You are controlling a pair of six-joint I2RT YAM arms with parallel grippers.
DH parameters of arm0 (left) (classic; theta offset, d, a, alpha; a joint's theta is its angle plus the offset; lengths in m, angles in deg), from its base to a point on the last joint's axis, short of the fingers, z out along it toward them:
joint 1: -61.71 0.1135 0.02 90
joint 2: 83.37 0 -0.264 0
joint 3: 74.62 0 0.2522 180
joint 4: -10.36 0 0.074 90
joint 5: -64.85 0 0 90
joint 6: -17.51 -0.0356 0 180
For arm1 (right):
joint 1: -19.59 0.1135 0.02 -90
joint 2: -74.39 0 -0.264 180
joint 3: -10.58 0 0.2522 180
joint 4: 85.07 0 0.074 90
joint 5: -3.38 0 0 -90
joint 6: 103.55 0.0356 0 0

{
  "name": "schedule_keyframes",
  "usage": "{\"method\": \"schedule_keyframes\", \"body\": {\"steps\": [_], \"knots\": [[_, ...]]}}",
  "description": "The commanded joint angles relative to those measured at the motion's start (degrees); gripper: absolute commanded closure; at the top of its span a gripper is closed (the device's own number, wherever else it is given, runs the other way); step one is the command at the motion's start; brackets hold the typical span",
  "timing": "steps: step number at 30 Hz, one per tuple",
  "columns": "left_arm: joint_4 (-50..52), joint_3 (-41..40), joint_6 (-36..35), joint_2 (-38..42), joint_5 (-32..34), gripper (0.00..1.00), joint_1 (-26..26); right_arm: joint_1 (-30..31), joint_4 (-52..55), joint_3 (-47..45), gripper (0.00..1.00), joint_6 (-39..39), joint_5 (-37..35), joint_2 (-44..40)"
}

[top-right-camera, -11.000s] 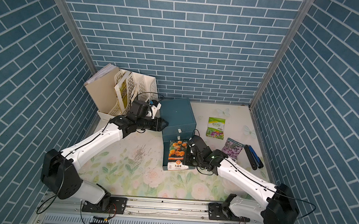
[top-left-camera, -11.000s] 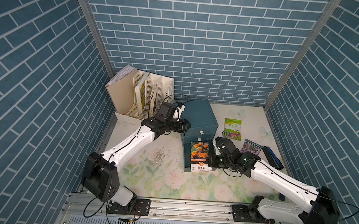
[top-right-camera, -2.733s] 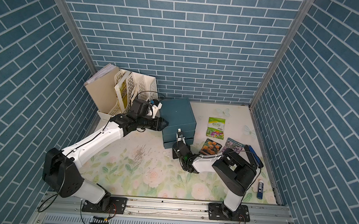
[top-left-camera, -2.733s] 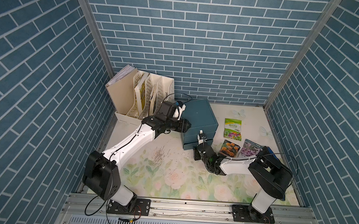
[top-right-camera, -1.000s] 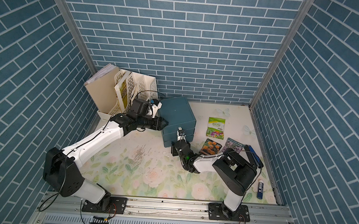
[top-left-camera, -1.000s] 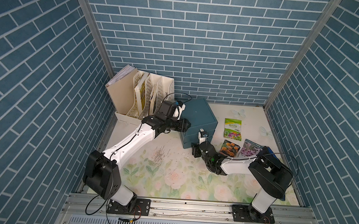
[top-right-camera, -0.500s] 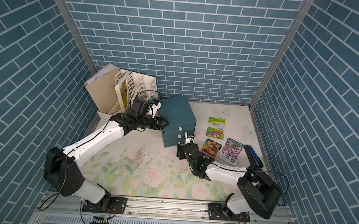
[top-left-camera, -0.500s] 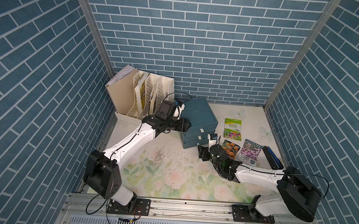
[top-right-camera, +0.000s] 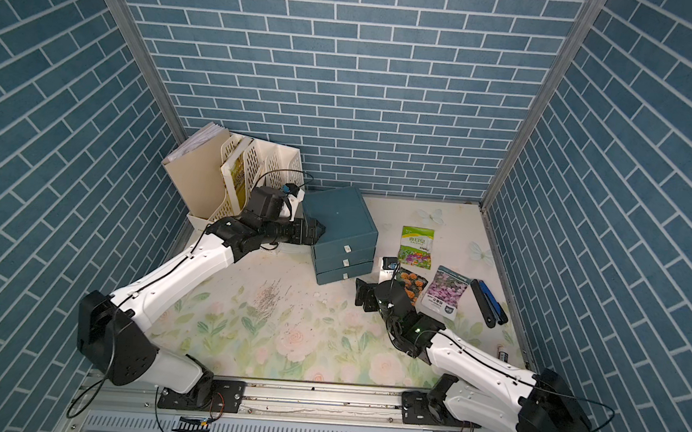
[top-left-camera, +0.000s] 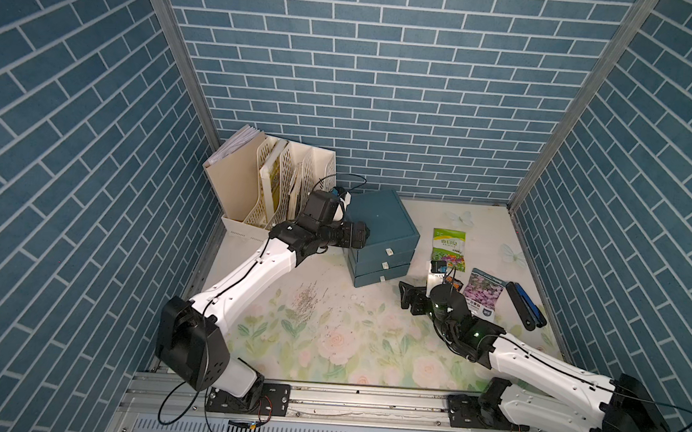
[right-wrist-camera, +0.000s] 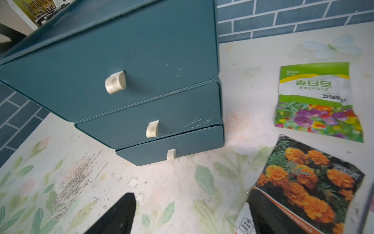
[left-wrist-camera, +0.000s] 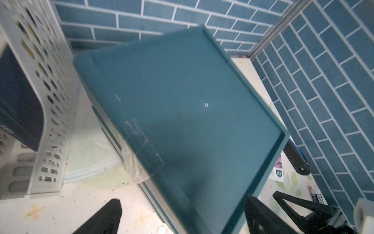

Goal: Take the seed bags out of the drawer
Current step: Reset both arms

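- Nearest to us, the right gripper (right-wrist-camera: pixel 190 202) hangs low over the floral table mat (top-left-camera: pixel 327 341). Its jaws are spread wide and only the mat lies between them.
- Just beside it we see the marigold bag (top-right-camera: pixel 412 283), black with orange blooms. It lies flat on the mat, out of the drawer, and in the wrist view one jaw overlaps its corner.
- The pink-purple bag (top-left-camera: pixel 484 295) lies flat just beside the marigold bag, on the side away from the drawers.
- Past that bag, near the side wall, we see a black-and-blue tool (top-left-camera: pixel 523 305) on the mat.
- Farther back stands the teal drawer unit (top-left-camera: pixel 381 223). All three drawers are pushed in, each with a pale knob (right-wrist-camera: pixel 115 82).
- The green-white bag (top-left-camera: pixel 448 249) lies flat on the mat beside the unit, a little apart from it.
- The left gripper (left-wrist-camera: pixel 182 199) sits at the unit's top edge, released wide, with the unit's corner between its jaws. We cannot tell whether they touch it.
- Farthest back, in the corner, is the file organizer (top-left-camera: pixel 280 183), which holds folders and a yellow book.
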Motion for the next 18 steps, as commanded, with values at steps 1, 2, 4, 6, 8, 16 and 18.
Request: {"method": "schedule_keyframes", "body": {"steps": [1, 2, 4, 6, 8, 16, 18], "knots": [[-1.91, 2.29, -0.85, 4.02, 4.79, 0.00, -0.23, -1.97, 7.64, 0.66, 0.03, 1.16, -1.32, -3.36], [-1.81, 2.00, -0.97, 4.87, 5.42, 0.00, -0.19, -2.79, 8.59, 0.84, 0.01, 1.03, -0.93, -3.97], [-2.05, 0.16, -1.26, 7.10, 7.20, 0.00, -0.19, -5.15, 10.24, 1.58, 0.00, 0.21, 0.52, -5.26], [-3.27, -2.78, -1.32, 9.70, 8.73, 0.00, -0.19, -7.91, 11.40, 2.33, 0.00, -0.81, 2.12, -5.70], [-4.43, -6.08, -1.39, 12.31, 10.71, 0.00, -0.20, -10.75, 12.04, 3.36, 0.00, -2.10, 3.75, -5.45], [-7.74, -16.10, -3.56, 19.26, 19.32, 0.00, 0.01, -24.44, 10.35, 6.59, 0.00, -8.13, 8.28, -1.69], [-9.29, -18.17, -4.48, 20.41, 21.22, 0.00, 0.14, -27.95, 8.85, 7.20, 0.00, -9.56, 8.64, 0.56]]}}
